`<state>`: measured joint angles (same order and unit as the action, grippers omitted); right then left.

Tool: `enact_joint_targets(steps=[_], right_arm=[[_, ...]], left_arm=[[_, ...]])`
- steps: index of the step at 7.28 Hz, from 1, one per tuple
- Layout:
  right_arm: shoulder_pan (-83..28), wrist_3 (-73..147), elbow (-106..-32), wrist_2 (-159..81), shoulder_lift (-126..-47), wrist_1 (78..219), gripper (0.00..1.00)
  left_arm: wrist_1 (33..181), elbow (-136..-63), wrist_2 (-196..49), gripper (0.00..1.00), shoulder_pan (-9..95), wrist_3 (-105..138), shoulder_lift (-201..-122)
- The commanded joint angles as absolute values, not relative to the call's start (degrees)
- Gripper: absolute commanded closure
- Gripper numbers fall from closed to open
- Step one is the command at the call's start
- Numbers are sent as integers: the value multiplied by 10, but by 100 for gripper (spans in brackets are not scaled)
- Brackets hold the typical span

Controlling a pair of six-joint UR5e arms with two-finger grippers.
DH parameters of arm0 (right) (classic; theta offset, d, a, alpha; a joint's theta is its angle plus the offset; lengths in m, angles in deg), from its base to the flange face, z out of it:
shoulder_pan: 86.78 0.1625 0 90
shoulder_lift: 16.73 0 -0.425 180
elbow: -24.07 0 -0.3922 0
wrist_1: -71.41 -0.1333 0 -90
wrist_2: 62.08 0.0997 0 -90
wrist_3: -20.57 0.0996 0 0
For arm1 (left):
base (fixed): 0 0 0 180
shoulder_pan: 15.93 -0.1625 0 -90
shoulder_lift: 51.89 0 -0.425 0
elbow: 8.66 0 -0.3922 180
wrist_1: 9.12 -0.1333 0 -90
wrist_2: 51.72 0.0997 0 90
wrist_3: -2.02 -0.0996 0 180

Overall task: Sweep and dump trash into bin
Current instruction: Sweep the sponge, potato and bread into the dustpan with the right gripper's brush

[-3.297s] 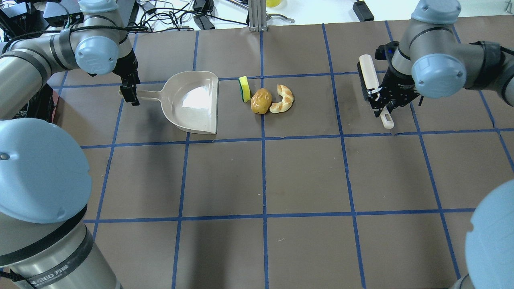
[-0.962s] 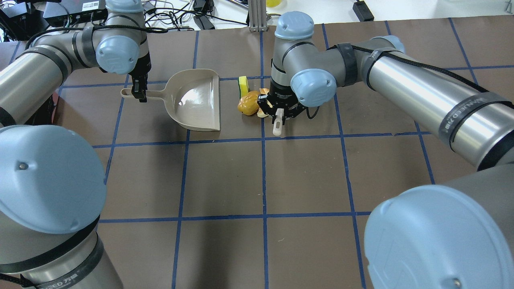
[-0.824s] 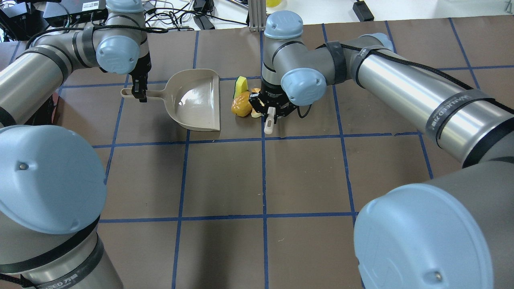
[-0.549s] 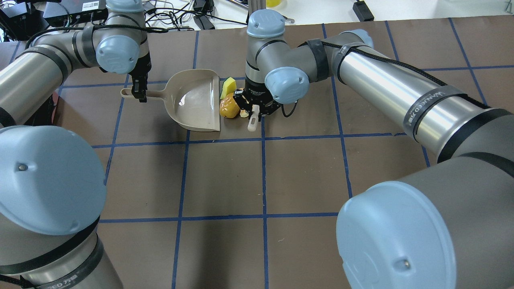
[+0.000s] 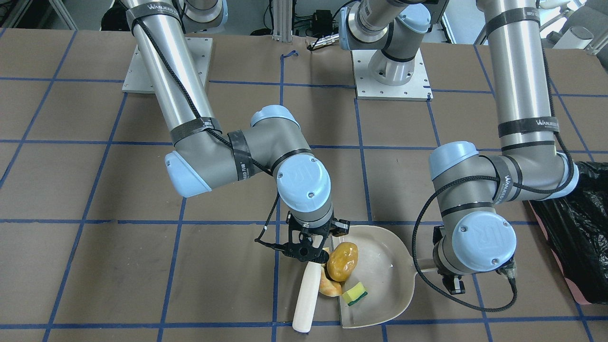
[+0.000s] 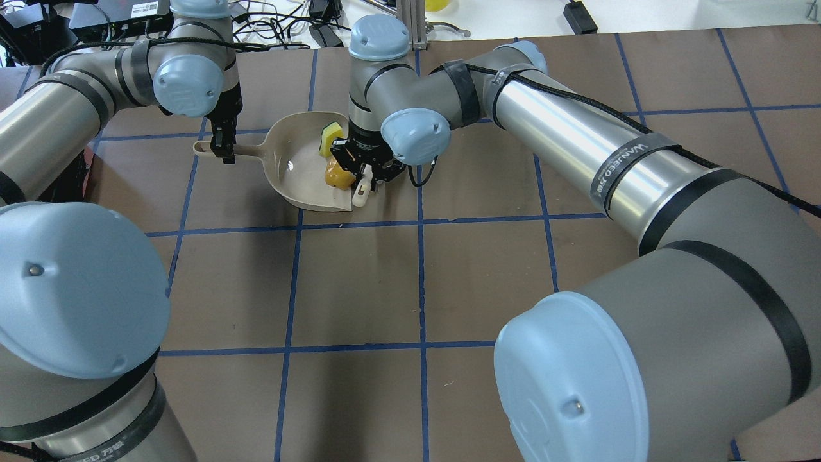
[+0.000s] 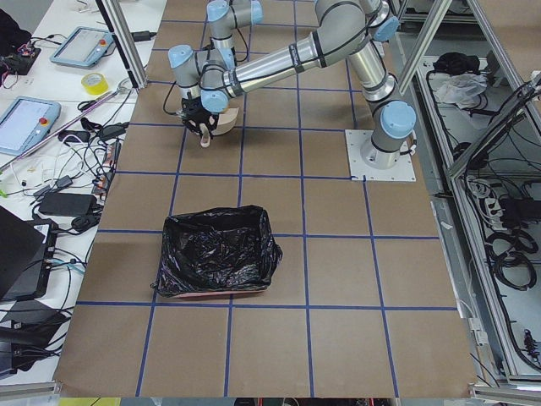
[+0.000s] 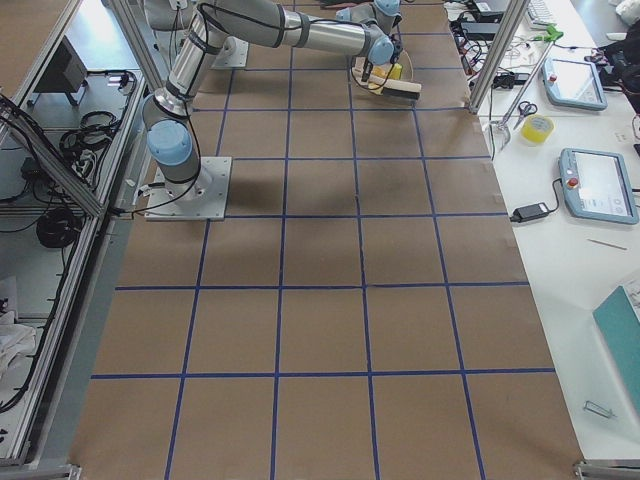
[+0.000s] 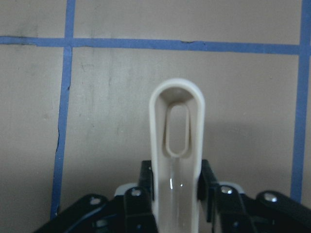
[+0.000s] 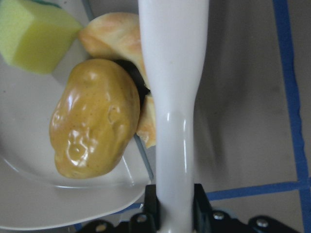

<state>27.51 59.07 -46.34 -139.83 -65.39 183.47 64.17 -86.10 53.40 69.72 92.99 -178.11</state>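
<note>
The beige dustpan (image 5: 380, 266) lies on the table, and my left gripper (image 6: 222, 151) is shut on its handle (image 9: 176, 141). My right gripper (image 5: 308, 247) is shut on a white-handled brush (image 5: 304, 304) at the pan's lip. The golden-brown potato (image 5: 342, 261) and the yellow sponge (image 5: 355, 293) lie inside the pan. The tan croissant (image 5: 328, 286) sits at the lip, partly under the brush, and shows in the right wrist view (image 10: 114, 31). The black-bagged bin (image 7: 218, 262) stands apart, towards the table's end on my left, and shows at the right edge of the front-facing view (image 5: 577, 228).
Cables and equipment (image 6: 276, 25) lie along the far table edge behind the dustpan. Both arm base plates (image 5: 392, 80) sit at my side of the table. Tablets and a tape roll (image 7: 93, 83) lie on the side bench.
My right gripper swept the brush leftwards, pushing the sponge and potato into the dustpan and the croissant up to its lip. My left gripper kept holding the dustpan handle in place.
</note>
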Motion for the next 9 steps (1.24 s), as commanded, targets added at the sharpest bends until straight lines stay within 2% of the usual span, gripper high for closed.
enact_joint_targets(steps=[1, 5, 9], right_arm=[[301, 614, -452, -1369, -648, 1841, 100], [335, 668, -427, -1317, -623, 1896, 100], [325, 668, -426, -1336, -695, 1762, 100]], left_arm=[[642, -861, 534, 97, 698, 930, -1782], [642, -861, 536, 97, 698, 930, -1784], [642, -861, 537, 98, 697, 930, -1785]])
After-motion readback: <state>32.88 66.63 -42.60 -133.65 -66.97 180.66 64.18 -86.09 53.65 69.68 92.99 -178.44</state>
